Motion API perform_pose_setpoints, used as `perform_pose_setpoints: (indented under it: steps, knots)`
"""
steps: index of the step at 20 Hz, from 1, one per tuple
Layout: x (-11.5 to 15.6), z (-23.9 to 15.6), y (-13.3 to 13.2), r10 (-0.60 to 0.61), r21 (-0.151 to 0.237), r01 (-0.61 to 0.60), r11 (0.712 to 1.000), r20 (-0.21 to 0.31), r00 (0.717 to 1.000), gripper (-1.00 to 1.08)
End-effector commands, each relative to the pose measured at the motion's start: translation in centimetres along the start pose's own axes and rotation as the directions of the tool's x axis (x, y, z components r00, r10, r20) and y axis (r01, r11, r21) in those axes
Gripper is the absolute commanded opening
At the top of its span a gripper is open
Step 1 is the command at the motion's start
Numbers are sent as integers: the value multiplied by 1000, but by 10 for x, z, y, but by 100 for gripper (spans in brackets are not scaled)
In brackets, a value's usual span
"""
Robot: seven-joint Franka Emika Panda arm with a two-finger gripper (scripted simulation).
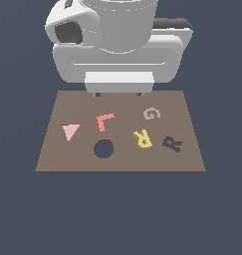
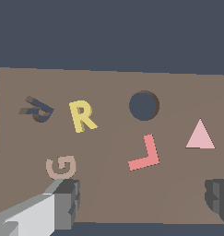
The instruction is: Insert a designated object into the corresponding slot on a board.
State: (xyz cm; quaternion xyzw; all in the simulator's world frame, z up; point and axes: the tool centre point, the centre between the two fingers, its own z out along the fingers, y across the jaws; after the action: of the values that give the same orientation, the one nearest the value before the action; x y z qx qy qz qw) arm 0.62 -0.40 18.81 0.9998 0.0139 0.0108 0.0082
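The yellow R piece (image 1: 142, 138) lies flat on the brown board (image 1: 62, 159), right of centre in the exterior view; it also shows in the wrist view (image 2: 81, 116). The dark R-shaped slot (image 1: 173, 144) is just to its right in the exterior view, and in the wrist view (image 2: 38, 109) it lies beside the piece. My gripper (image 1: 118, 93) hangs above the board's far edge, its fingertips barely showing under the hand. In the wrist view the gripper (image 2: 143, 198) is open and empty, with its fingers (image 2: 67, 198) spread wide near the tan G.
On the board (image 2: 109, 193) lie a tan G (image 1: 151, 113), a red L (image 1: 105, 121) and a pink triangle (image 1: 70, 131). A round dark hole (image 1: 103, 149) is near the board's front. The arm's white body (image 1: 117, 45) looms over the far edge.
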Motion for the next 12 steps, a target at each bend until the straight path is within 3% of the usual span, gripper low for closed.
perform_pose_setpoints:
  steps: [1, 12]
  knots:
    - [0, 0, 0, 0, 0, 0, 1000, 0, 1000, 100]
    - [12, 29, -13, -51, 5, 51, 999, 4, 999, 100]
